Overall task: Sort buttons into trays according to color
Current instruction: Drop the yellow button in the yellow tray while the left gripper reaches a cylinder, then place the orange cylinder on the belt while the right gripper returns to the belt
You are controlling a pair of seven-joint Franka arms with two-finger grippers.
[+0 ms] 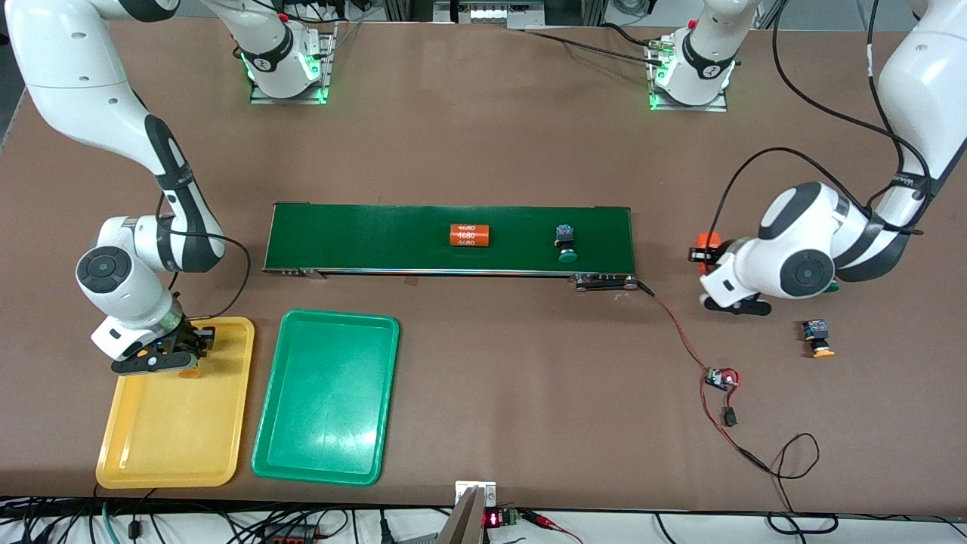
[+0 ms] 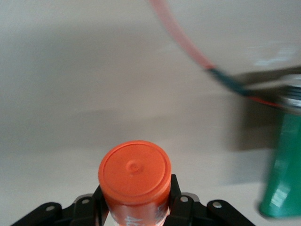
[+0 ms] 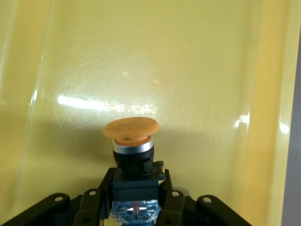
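My right gripper (image 1: 183, 353) hangs low over the yellow tray (image 1: 174, 453), at the tray's end farther from the camera. It is shut on a yellow-orange button (image 3: 130, 129), whose black body sits between the fingers (image 3: 93, 200), cap toward the tray floor (image 3: 197, 70). Beside that tray lies the green tray (image 1: 325, 400). My left gripper (image 1: 706, 255) is off the belt's end toward the left arm, shut on an orange cylinder (image 2: 135, 176). A green button (image 1: 565, 243) lies on the dark-green belt (image 1: 363, 234). A second yellow-orange button (image 1: 817, 338) lies on the table near the left arm.
Another orange cylinder printed 4680 (image 1: 470, 236) lies on the belt. A red wire (image 1: 680, 332) runs from the belt's corner to a small circuit board (image 1: 721, 379) and on to cables at the table's front edge. The belt's end (image 2: 282, 179) shows in the left wrist view.
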